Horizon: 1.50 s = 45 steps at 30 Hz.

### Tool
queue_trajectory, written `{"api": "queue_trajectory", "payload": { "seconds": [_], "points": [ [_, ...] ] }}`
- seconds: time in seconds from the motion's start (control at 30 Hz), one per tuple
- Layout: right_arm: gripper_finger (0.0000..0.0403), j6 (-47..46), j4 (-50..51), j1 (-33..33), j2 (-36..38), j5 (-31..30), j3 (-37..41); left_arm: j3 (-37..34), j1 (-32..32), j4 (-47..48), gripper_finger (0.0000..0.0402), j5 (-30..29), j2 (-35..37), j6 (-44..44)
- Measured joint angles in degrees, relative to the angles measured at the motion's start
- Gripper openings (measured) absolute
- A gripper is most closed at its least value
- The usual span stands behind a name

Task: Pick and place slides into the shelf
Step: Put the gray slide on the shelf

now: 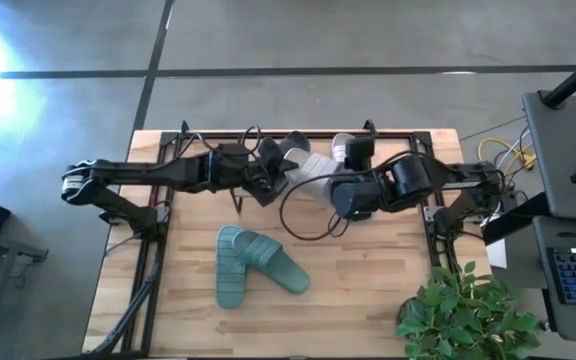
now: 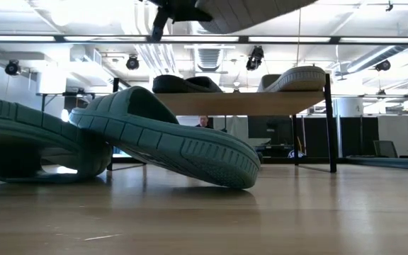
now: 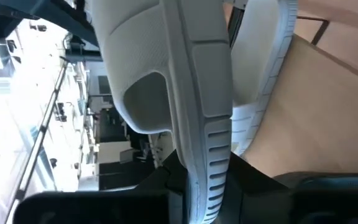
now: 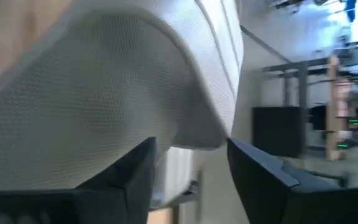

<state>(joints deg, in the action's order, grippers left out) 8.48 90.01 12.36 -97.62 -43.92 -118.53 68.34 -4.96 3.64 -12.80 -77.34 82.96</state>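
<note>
Wood planks are forming the table (image 1: 368,290), standing on grey floor, with a potted plant (image 1: 463,315) at the near right corner. Both arms are meeting over the shelf (image 1: 408,140) at the far edge: the left gripper (image 1: 273,185) is clamping a white slide (image 1: 308,170), the right gripper (image 1: 340,195) beside it. Teal-green slides (image 1: 253,265) are lying crossed mid-table.

Low down, an office is showing behind; a black slide (image 2: 186,83) is sitting on the shelf.

Left wrist: ribbed white sole edge is running between the fingers.

Right wrist: fingers (image 4: 263,171) are standing apart around the textured strap.
</note>
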Motion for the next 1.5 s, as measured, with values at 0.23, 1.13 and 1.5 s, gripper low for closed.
{"api": "queue_trajectory", "payload": {
  "seconds": [0.23,1.13,1.5],
  "points": [
    [0.0219,1.67,-1.96,0.0,-0.01,-3.9,0.7,-0.14,0.05,-0.35,0.0024,2.7,-0.68,-0.47],
    [0.0011,-5.63,-5.07,-4.94,-0.13,0.87,0.26,-0.32,-0.1,-7.62,0.0085,-12.25,-1.53,-15.15],
    [0.001,-12.88,-1.96,-6.44,0.43,2.27,0.27,-1.39,-2.08,-1.03,0.0219,-29.09,-0.02,-23.16]
  ]
}}
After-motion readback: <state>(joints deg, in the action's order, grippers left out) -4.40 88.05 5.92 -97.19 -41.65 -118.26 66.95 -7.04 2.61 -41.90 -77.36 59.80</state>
